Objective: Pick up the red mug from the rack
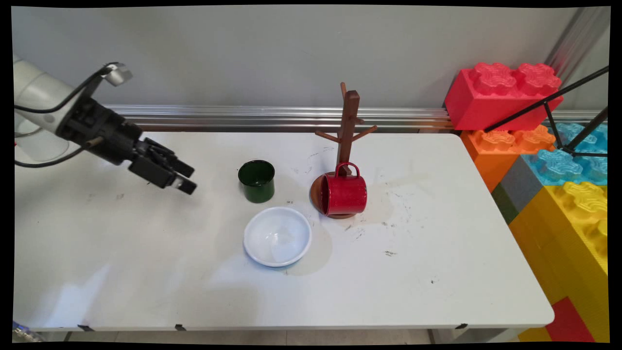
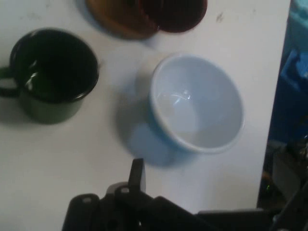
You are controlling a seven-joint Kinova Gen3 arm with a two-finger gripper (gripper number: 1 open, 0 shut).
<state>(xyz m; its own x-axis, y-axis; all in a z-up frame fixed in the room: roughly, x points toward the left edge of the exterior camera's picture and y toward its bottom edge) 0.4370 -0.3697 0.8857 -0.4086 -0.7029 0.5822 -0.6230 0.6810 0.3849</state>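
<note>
1. Pincer (image 1: 192, 179) hanging over the left of the counter (image 1: 437, 272), tilted down and to the right. Nothing in it; wide open.
2. Closest to it: green mug (image 1: 256, 181), upright, a little to the right and well clear of contact.
3. Just nearside of that, white bowl (image 1: 277, 236) – upright, empty, near the mug but apart.
4. Further right, red mug (image 1: 343, 194) tipped on its side on the base of the wooden mug tree (image 1: 348, 121), handle up by the post.
5. Snug cluster, by the look of it – a sideways brush could likely nudge mug or bowl.
</note>
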